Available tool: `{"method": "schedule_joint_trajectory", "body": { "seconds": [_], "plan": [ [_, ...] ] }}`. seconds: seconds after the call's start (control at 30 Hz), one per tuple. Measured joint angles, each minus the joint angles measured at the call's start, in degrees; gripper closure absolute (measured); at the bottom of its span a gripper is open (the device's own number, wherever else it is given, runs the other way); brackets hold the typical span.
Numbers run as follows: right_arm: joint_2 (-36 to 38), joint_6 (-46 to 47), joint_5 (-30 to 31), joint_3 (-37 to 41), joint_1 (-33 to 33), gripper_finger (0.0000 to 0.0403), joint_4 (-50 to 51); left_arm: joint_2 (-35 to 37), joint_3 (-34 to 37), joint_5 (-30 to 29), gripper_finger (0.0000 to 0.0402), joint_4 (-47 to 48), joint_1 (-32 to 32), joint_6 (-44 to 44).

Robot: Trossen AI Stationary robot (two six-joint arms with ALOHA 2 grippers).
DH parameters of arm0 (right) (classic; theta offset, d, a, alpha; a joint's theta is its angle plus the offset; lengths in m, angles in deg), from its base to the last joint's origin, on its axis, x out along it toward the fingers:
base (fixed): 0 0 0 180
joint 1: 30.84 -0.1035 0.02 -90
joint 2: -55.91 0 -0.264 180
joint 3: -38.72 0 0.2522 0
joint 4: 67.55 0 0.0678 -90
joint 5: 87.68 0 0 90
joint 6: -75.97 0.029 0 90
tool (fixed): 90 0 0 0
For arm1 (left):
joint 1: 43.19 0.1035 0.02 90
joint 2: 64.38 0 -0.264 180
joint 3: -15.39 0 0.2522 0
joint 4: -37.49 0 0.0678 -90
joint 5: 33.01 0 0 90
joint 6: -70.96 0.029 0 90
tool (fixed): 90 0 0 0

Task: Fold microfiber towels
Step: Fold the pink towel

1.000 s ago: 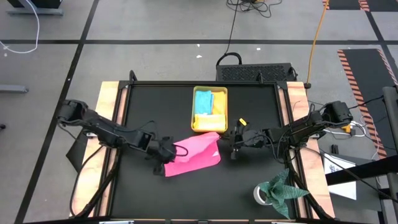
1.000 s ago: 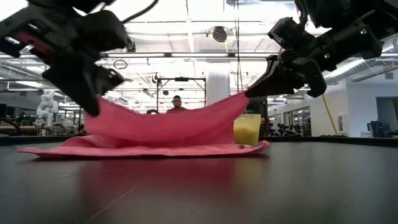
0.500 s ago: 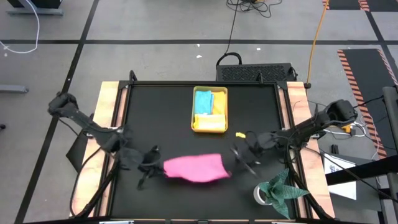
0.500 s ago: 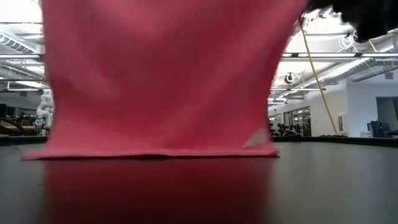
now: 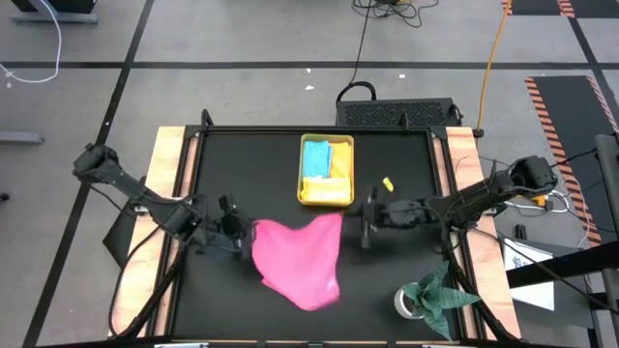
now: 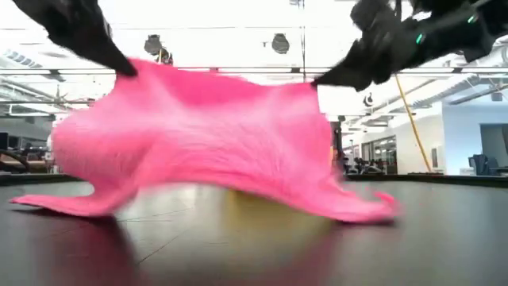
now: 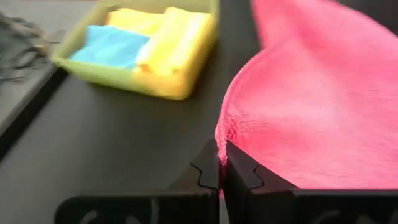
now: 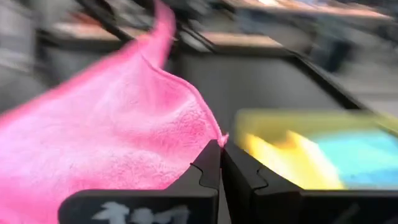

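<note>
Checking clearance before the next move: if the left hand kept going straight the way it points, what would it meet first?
Probably the yellow tray: the left hand, shut on the pink towel, points roughly toward it, though depth is unclear.

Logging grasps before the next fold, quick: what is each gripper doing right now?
Left gripper: shut on a corner of the pink towel.
Right gripper: shut on another corner of it.

The pink towel [image 5: 295,261] is soft, fuzzy cloth with a fine matt nap. The counter [image 5: 251,164] has a smooth black top with a faint sheen, edged by bare pale wood strips [image 5: 166,159]. The tray [image 5: 326,196] is glossy translucent yellow plastic. Each claw's fingers [image 7: 245,177] are matt black plastic. The green cloth [image 5: 440,293] looks crumpled and matt.
</note>
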Motion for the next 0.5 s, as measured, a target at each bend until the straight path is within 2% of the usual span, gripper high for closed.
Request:
{"method": "schedule_joint_trajectory", "body": {
  "seconds": [0.1, 0.2, 0.27, 0.37, 0.5],
  "plan": [
    [0.0, -0.3, 5.2, 0.0, 2.7, 0.0403, 5.0, 0.0, 3.7, -3.0, 0.0393, -2.7, 2.1, 0.6],
    [0.0, -1.2, 5.5, 0.0, 3.8, 0.0403, 5.5, 0.0, 5.0, -5.0, 0.0398, -4.1, 2.7, 1.5],
    [0.0, -1.4, 4.7, 0.0, 3.6, 0.0403, 5.7, 0.0, 5.0, -4.3, 0.0396, -4.5, 2.3, 1.5],
    [0.0, -1.6, -3.4, 0.0, 2.5, 0.0403, 5.8, 0.0, 5.0, 1.5, 0.0395, -7.8, 0.6, 2.2],
    [0.0, -1.2, -23.8, 0.0, 0.4, 0.0403, 5.8, 0.0, 5.0, 15.6, 0.0397, -16.1, -3.4, 3.0]
  ]
}}
